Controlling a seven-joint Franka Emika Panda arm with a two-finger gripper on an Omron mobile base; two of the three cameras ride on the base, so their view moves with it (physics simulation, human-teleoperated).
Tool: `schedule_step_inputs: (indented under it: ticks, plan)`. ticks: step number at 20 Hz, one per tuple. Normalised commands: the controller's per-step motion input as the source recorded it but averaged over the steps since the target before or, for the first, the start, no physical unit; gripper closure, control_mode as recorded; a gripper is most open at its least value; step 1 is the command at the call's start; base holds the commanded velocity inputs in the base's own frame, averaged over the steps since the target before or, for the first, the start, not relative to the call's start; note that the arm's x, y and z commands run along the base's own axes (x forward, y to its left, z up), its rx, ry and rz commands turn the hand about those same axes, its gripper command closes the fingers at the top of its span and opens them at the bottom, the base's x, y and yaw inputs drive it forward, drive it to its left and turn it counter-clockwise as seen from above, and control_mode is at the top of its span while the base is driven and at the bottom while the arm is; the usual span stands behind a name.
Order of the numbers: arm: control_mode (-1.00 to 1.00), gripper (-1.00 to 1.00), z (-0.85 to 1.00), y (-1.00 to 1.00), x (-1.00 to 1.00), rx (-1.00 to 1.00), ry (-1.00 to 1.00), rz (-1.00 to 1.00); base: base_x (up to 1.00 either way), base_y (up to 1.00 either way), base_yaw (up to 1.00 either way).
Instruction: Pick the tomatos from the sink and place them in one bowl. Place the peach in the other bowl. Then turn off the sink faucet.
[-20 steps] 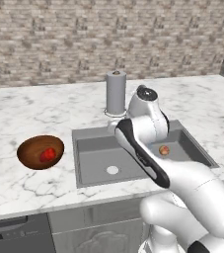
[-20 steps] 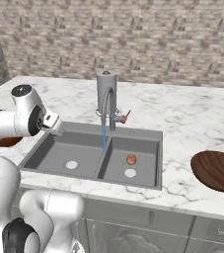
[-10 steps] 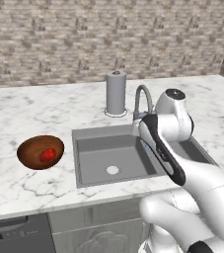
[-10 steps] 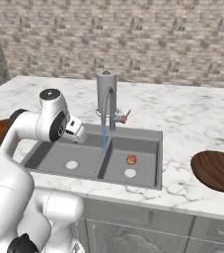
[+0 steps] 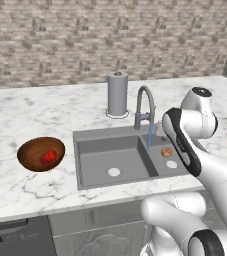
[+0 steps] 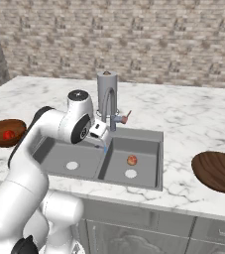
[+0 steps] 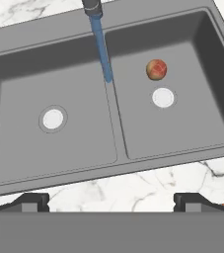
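The pale pinkish peach [image 7: 156, 69] lies in the right basin of the grey double sink [image 7: 84, 94], just beyond the white drain [image 7: 163, 97]; it also shows as peach [image 5: 166, 152] and peach [image 6: 132, 160]. My gripper [image 7: 111, 202] hovers open and empty above the sink's front edge, near the divider, seen as gripper [image 6: 100, 135] beside the faucet [image 6: 109, 106]. Blue water [image 7: 102, 47] runs from the spout onto the divider. The left wooden bowl [image 5: 29, 150] holds a red tomato [image 5: 48, 156]. The right wooden bowl [image 6: 218, 171] is bare.
A grey upright cylinder [image 5: 117, 94] stands behind the sink next to the faucet [image 5: 145, 107]. Marble counter [image 5: 30, 110] surrounds the sink, with a stone wall behind. My arm [image 5: 185, 145] crosses the sink's right side in the left base view.
My arm has swung right, from the left end of the sink toward its middle. The gripper stays open and empty. The peach has not moved.
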Motion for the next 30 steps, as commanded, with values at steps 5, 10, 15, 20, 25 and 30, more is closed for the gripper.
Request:
schedule_step_inputs:
  ticks: [5, 10, 15, 20, 25, 30]
  plan:
    - [-1.00, -1.00, -0.05, -0.67, 0.00, 0.00, 0.02, 0.00, 0.00, 0.00, 0.00]
    - [-1.00, -1.00, -0.12, -0.59, 0.03, -0.05, 0.06, 0.00, 0.00, 0.00, 0.00]
    - [-1.00, -1.00, -0.24, -0.50, 0.09, -0.07, 0.06, 0.00, 0.00, 0.00, 0.00]
    - [-1.00, -1.00, -0.25, -0.17, 0.24, -0.01, 0.00, 0.01, 0.00, 0.00, 0.00]
    - [-1.00, -1.00, -0.15, 0.00, 0.36, 0.00, 0.00, 0.00, 0.00, 0.00, 0.00]
    - [-1.00, -1.00, -0.14, 0.00, 0.31, 0.00, 0.00, 0.00, 0.00, 0.00, 0.00]
